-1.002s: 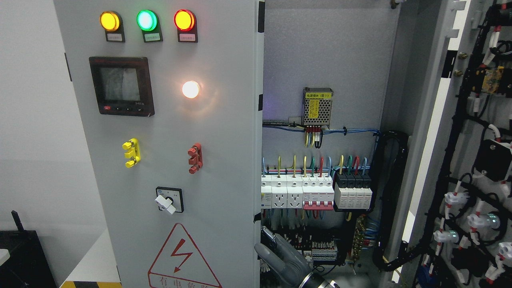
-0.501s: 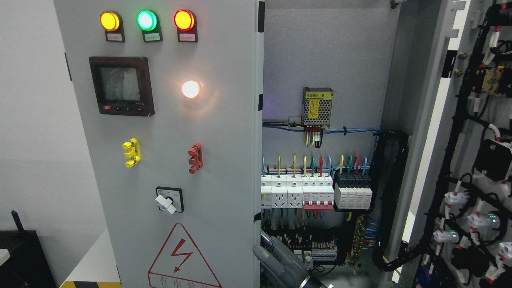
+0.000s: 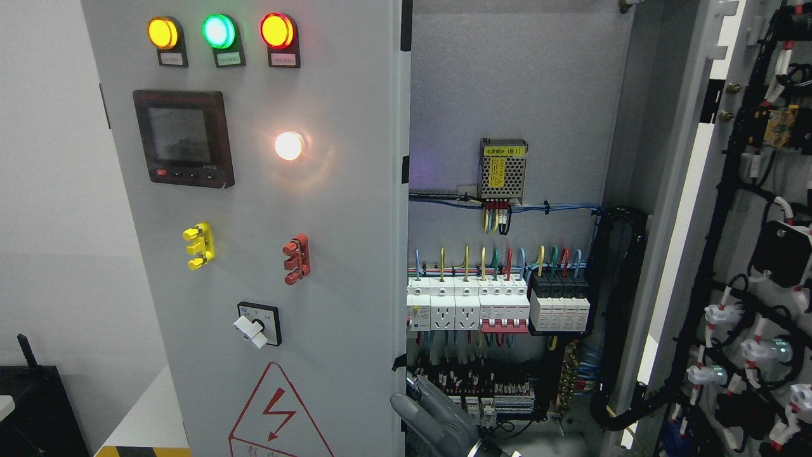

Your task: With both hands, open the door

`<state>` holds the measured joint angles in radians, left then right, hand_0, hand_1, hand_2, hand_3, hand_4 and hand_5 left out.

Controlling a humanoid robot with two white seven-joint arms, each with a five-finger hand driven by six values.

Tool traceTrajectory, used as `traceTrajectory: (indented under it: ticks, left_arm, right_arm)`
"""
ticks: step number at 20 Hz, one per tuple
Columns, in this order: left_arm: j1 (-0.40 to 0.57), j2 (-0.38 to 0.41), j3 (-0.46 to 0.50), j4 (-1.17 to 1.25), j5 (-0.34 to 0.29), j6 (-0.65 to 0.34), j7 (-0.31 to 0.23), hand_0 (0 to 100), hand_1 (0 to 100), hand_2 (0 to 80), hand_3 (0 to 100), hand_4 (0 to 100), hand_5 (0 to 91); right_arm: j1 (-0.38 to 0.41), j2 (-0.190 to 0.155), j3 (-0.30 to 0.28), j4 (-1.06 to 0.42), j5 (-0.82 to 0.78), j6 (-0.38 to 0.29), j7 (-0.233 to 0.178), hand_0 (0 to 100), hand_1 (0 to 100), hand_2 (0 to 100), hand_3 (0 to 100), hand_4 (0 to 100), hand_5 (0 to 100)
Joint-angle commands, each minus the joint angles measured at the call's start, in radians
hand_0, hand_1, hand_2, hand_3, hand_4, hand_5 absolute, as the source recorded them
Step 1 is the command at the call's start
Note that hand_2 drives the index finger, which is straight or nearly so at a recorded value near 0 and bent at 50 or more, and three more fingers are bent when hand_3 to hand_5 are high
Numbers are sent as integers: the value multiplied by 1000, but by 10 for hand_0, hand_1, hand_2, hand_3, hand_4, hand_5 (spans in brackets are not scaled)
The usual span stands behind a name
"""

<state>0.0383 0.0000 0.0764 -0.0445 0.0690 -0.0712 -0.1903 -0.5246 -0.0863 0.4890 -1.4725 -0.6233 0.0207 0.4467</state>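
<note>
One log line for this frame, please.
left door ajar; right door wide open; right hand at left door's lower edge; left hand unseen

The left door (image 3: 254,254) stands left of the circuit breakers (image 3: 469,308); the power supply (image 3: 504,168) sits above them, and a hand (image 3: 434,416) is below.

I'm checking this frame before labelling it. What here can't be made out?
- Robot hand, head view: its arm is cut off by the bottom edge.
- Its grip on the left door: the fingers sit at the door's edge; contact is unclear.
- Warning sign: its lower part is cut off by the bottom edge.
- Lamp labels: too small to read.
</note>
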Motion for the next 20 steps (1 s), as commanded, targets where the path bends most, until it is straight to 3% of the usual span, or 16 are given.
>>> traceTrajectory:
  ticks: [1,20]
  left_arm:
    - [0,-34,-1,0,0,-1,0,120,389,0,0,0,0]
    - [0,-34,0,0,0,-1,0,120,389,0,0,0,0]
  right_arm:
    - [12,3,34,-71,-4,1,9,120,389,0,0,0,0]
    - [32,5,135,-104,-76,-1,10,120,389,0,0,0,0]
